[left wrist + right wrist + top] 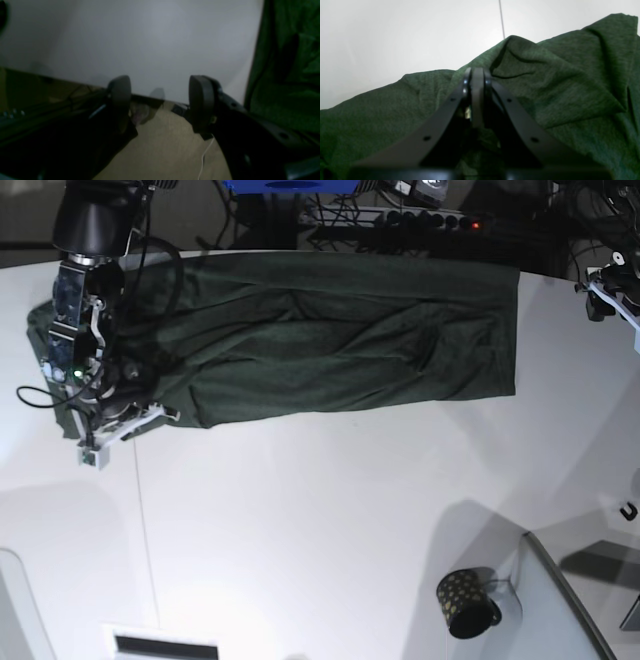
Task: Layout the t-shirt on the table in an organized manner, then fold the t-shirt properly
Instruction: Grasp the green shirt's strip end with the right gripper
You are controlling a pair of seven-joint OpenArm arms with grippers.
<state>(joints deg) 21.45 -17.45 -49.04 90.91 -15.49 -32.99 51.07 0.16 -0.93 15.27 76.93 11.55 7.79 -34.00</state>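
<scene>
mostly flat, a dark green shirt (330,340) lies across the far side of a white table (330,510), one hand pinching its end.

the right hand (477,75) sits low on the shirt's rumpled end, its fingers pressed together with cloth seemingly caught between them. the left hand (160,100) hangs spread and empty over the bare table, beside the shirt's other end, not touching it. judging by the soft ridges and folds, the shirt is light, limp and easily bunched; it will likely sag and drag if lifted by one point. better holds look like the hem corners or shoulder seams, one per hand, pulled apart gently to smooth it. a small dotted mug (468,603) stands well apart near the front.
</scene>
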